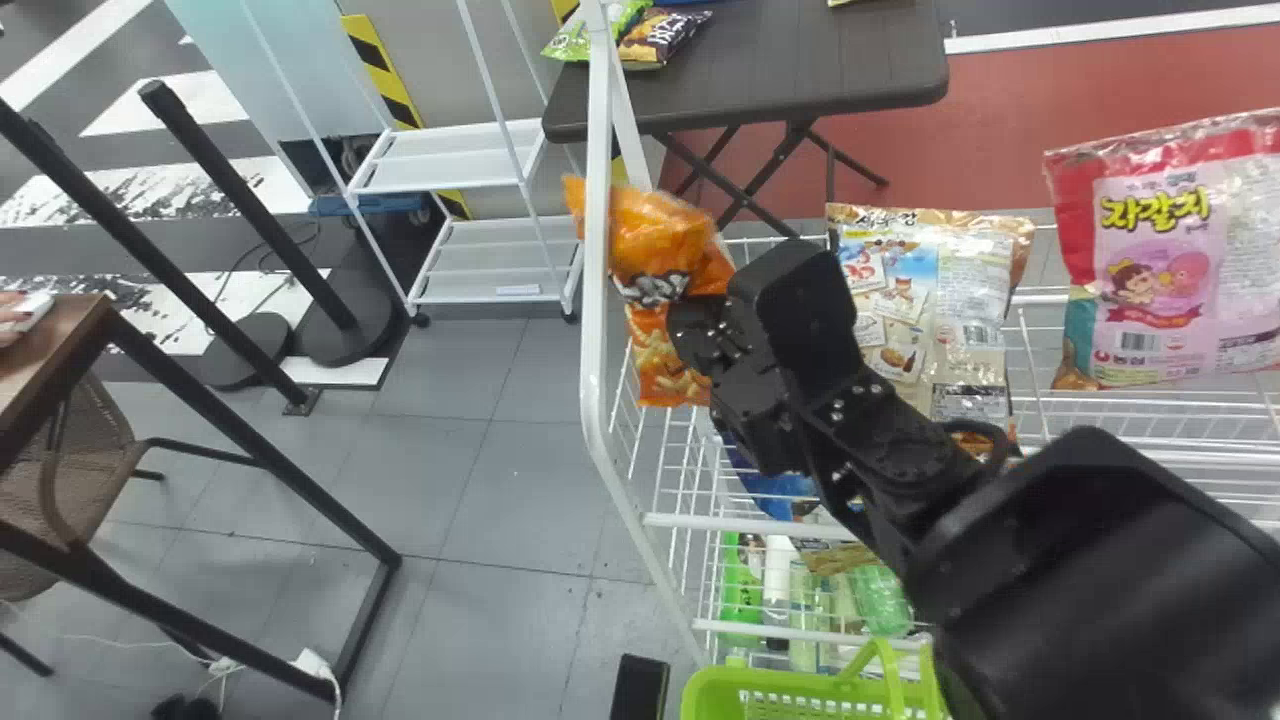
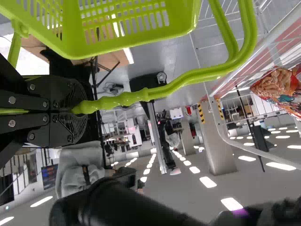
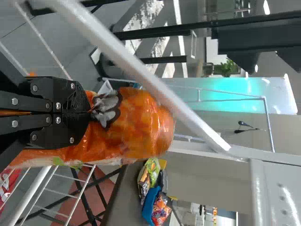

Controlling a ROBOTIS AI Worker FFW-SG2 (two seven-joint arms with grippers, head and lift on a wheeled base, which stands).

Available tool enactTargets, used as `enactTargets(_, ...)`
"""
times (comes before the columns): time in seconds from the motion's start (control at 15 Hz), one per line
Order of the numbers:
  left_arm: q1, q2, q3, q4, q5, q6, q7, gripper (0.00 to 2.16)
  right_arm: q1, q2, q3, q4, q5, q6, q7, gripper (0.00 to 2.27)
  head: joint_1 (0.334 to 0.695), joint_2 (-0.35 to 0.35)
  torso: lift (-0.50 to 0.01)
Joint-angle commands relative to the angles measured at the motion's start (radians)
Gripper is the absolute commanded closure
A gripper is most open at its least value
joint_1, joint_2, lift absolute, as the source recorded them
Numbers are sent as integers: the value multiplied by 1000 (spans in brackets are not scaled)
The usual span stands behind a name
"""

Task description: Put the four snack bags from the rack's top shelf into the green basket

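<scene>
1. From where I'm standing, one orange snack bag is hanging in the right gripper, whose jaws are pinching it just inside the rack's left edge.
2. A white upright of the rack is standing in the way, crossing in front of that bag in the head view (a narrow squeeze, I'd say).
3. More bags are resting on the rack, among them a tan-edged bag and a red-and-pink bag.
4. One green basket is sitting low, near the rack's bottom; the left gripper is clasping its handle, jaws pinched around it.
5. Several bottles are standing on a lower shelf.
6. Beyond, two bags are lying at the left end of one dark table.
7. Leftward, one white trolley and two black posts are standing.
</scene>
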Motion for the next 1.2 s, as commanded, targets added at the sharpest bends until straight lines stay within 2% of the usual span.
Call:
enactTargets(0.0,0,-3,-7,-2,0,-3,9,2145,123,-35,-29,-237,6,104,-24,2128,695,302,0)
enactTargets(0.13,-2,-4,-20,-3,-3,-3,20,2145,244,-110,-98,-410,-2,156,-27,2128,695,275,0)
enactTargets(0.2,-3,-4,-27,-3,-6,-15,29,2145,324,-143,-144,-482,4,159,-27,2128,695,203,0)
enactTargets(0.47,-14,-4,-49,-5,-12,-18,60,2145,624,-247,-333,-712,3,110,8,2128,695,0,0)
enactTargets(0.53,-15,-4,-49,-5,-12,-18,64,2145,718,-259,-387,-764,-2,101,31,2128,695,-53,0)
enactTargets(0.6,-15,-6,-47,-5,-14,-25,72,2145,807,-256,-439,-804,-4,95,64,2128,695,-144,0)
enactTargets(0.73,-18,-6,-46,-17,-14,-28,92,2145,921,-252,-515,-837,-19,113,94,2128,695,-213,0)
enactTargets(0.87,-18,-9,-32,-18,-14,-28,87,2145,945,-259,-532,-838,-19,260,113,2128,695,-314,0)
enactTargets(1.0,5,-18,-18,-29,-12,-40,90,2145,931,-298,-537,-838,-19,395,108,2128,695,-350,0)
enactTargets(1.13,9,-26,-18,-32,-14,-43,89,2145,931,-310,-532,-824,-19,503,111,2128,695,-350,0)
